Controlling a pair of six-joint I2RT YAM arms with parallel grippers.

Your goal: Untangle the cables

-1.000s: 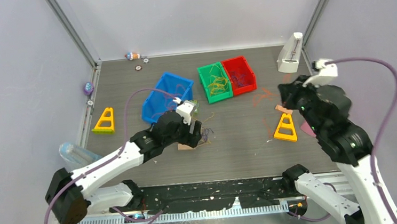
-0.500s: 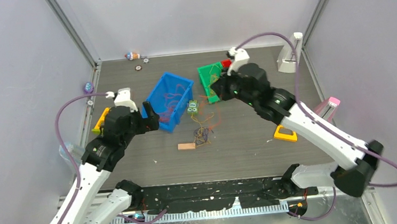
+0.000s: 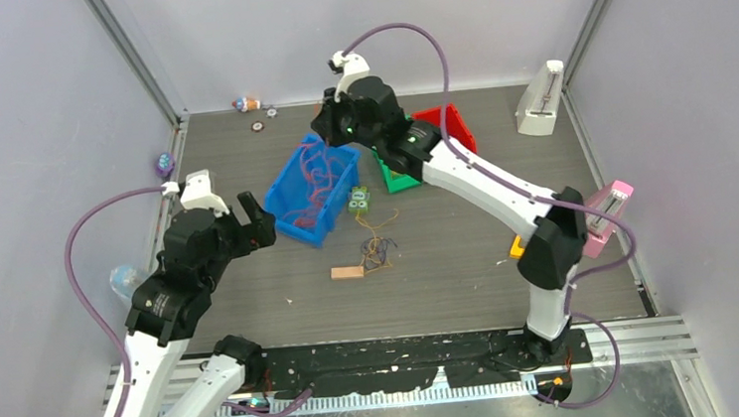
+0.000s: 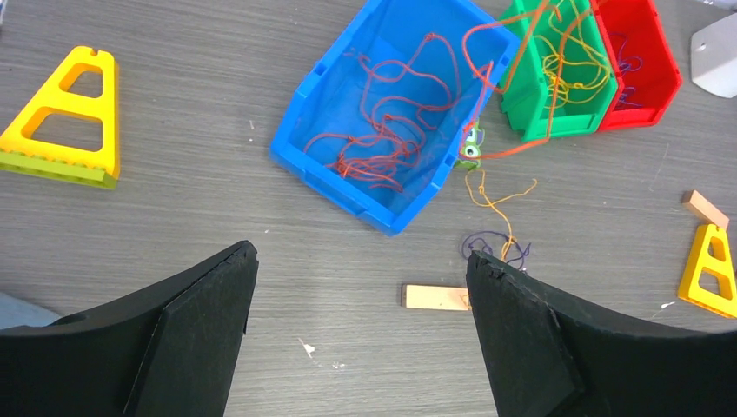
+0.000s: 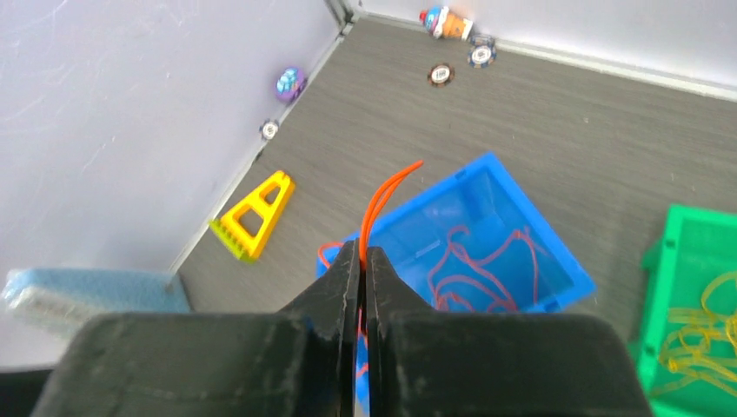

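Note:
My right gripper [image 3: 328, 140] is shut on an orange-red cable [image 5: 387, 195] and holds it above the blue bin [image 3: 337, 195]. In the right wrist view the gripper [image 5: 362, 252] pinches the strand, whose end sticks up past the fingertips. More orange-red cables [image 4: 382, 148] lie loose in the blue bin [image 4: 300, 155]. The green bin [image 4: 561, 122] holds yellow cables, the red bin [image 4: 660, 82] purple ones. A small yellow and purple tangle [image 3: 379, 250] lies on the table, also in the left wrist view [image 4: 495, 243]. My left gripper [image 3: 259, 222] is open and empty, left of the blue bin, and shows wide open in its own view [image 4: 359, 261].
A wooden block [image 3: 347, 272] lies beside the tangle. A small green object [image 3: 358, 200] sits by the blue bin. Yellow triangular pieces lie at the left [image 4: 65, 122] and right [image 4: 711, 269]. A white stand [image 3: 539, 100] and a pink-topped stand [image 3: 609, 205] are at the right wall.
My right arm swung from the right side across the bins to above the blue bin, carrying an orange-red cable. My left arm pulled back from the tangle to the left.

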